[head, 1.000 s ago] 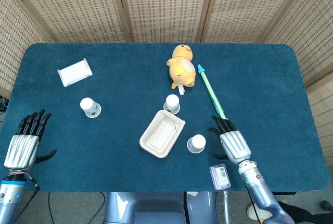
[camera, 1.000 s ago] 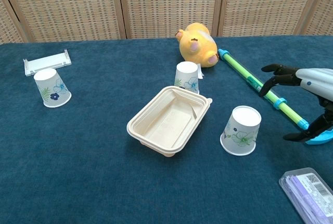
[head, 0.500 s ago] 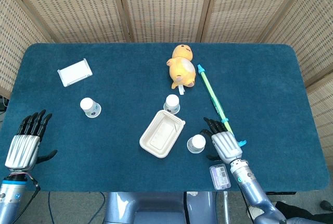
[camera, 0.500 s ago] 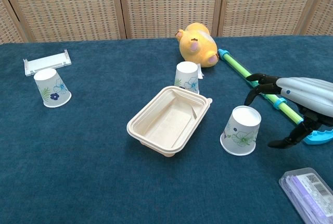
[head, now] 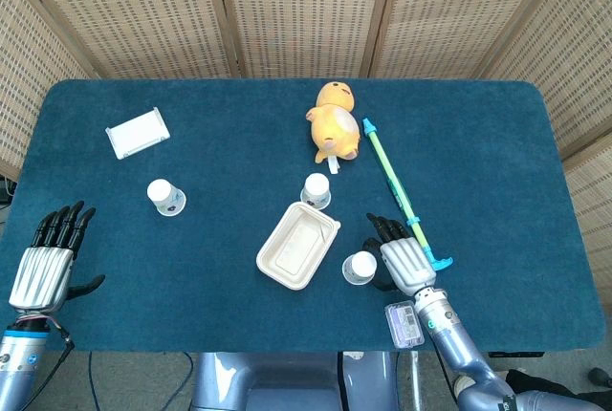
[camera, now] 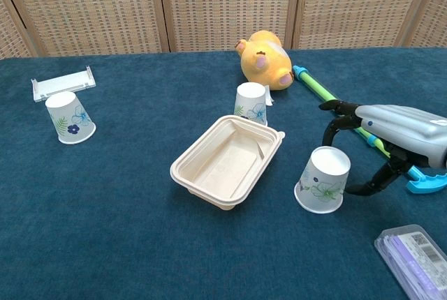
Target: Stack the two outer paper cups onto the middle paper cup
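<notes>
Your right hand (camera: 391, 139), fingers spread and curling, is closing in on the nearest paper cup (camera: 323, 180), which is now tipping slightly at the first touch; the grasp is beginning, not yet secured. Beyond its fingertips the middle cup (camera: 251, 102) is standing; far across, the third cup (camera: 69, 117) is waiting near your idle, spread left hand (head: 43, 268). Three cups, one tray (camera: 225, 160).

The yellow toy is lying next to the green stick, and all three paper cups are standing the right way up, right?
Not quite. The yellow toy does lie next to the green stick, but the three paper cups are upside down, with their mouths on the table. The chest view shows it.
</notes>
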{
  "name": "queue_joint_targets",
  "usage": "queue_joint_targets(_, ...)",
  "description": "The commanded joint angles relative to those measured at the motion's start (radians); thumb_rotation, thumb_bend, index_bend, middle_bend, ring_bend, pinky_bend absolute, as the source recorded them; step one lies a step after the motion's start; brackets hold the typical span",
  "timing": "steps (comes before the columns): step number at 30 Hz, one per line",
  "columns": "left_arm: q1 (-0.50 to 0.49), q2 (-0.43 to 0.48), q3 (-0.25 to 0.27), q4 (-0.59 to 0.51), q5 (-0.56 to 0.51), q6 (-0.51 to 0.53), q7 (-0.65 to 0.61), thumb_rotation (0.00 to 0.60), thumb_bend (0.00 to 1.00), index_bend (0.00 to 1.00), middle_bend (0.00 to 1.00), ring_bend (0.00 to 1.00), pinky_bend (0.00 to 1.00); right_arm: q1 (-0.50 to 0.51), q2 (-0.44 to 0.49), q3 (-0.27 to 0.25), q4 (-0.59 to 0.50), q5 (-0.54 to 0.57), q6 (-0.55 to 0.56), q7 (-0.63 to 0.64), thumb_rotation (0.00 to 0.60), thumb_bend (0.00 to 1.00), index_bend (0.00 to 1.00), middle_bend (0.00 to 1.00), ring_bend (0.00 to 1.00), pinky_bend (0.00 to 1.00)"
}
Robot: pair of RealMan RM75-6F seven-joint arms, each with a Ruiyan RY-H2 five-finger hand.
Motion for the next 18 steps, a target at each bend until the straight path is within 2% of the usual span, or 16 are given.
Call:
queue_joint_targets(1,-0.002,-0.001,0.000,0.002,-0.002,-0.004,-0.002,0.600,0.00,0.00,0.00,0.00,0.06,0.006,-0.006,0.001,0.006,0.010,-0.006,-0.005,0.600,0.35,0.45,0.02,0.00,0.15)
queue_joint_targets(12,-0.005,0.000,-0.002,0.005,-0.008,-0.010,-0.009,0.600,0.00,0.00,0.00,0.00,0.06,0.017,0.006,0.012,-0.020,0.024,0.010,-0.030,0.600,0.35,0.53,0.06,0.00,0.15)
queue_joint_targets(18,-0.004,0.003,0.000,0.003,-0.005,-0.009,-0.013,0.600,0.00,0.00,0.00,0.00,0.06,0.017,0.019,0.010,-0.042,0.029,0.020,-0.044,0.600,0.35,0.55,0.06,0.00,0.15)
